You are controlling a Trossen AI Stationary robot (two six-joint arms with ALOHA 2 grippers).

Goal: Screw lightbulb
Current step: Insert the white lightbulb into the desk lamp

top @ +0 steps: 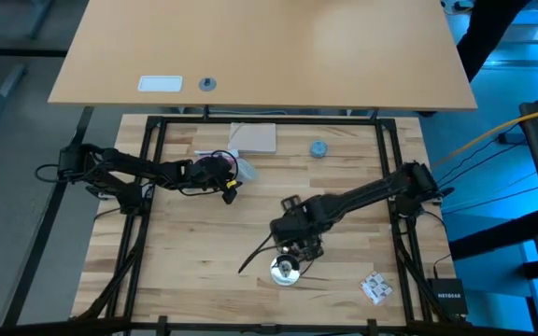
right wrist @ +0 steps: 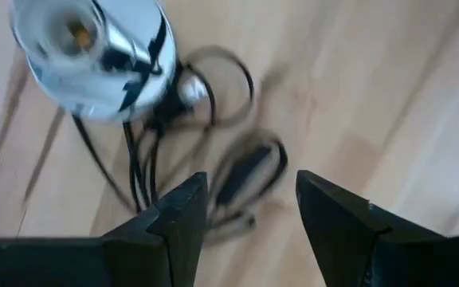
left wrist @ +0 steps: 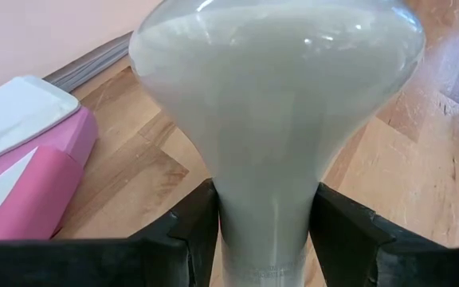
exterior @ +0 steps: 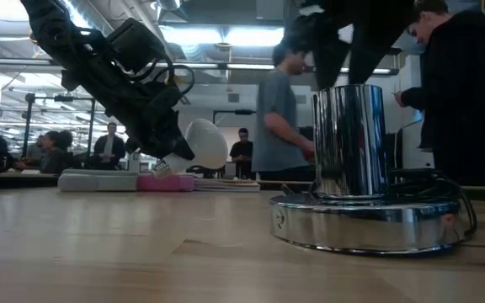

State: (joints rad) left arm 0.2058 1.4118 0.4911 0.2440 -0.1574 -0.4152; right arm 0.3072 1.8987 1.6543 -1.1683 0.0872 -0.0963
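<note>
Chrome socket (exterior: pixel 352 143) dominates the low view, upright on its round silvery base (exterior: pixel 365 220) at the near edge of the bench (top: pixel 185 252), a black cord (right wrist: pixel 138 171) looped on the wood beside it. Directly above it hangs the right end effector (top: pixel 292 252), its two dark fingers (right wrist: pixel 174 219) spread apart and holding nothing; through the gap only bare wood and a loop of cord show. Well apart from it, toward the far left of the bench, the left end effector (top: pixel 224 168) is closed tight on the narrow neck of the bulb (left wrist: pixel 273 112), one finger (left wrist: pixel 183 239) pressed to each side and the white globe jutting out past the fingertips, lifted clear of the surface. Just beyond the bulb lie a pink-and-white block (left wrist: pixel 26 167) and a pale flat pad (top: pixel 253 138) near the far edge, with a small blue-grey cap (top: pixel 318 148) farther right. A wide stretch of bare wood lies open between bulb and socket. A crumpled wrapper (top: pixel 375 287) sits near the front right corner. A black frame (top: pixel 152 149) borders the work area on its sides. People (exterior: pixel 280 109) stand in the room behind.
</note>
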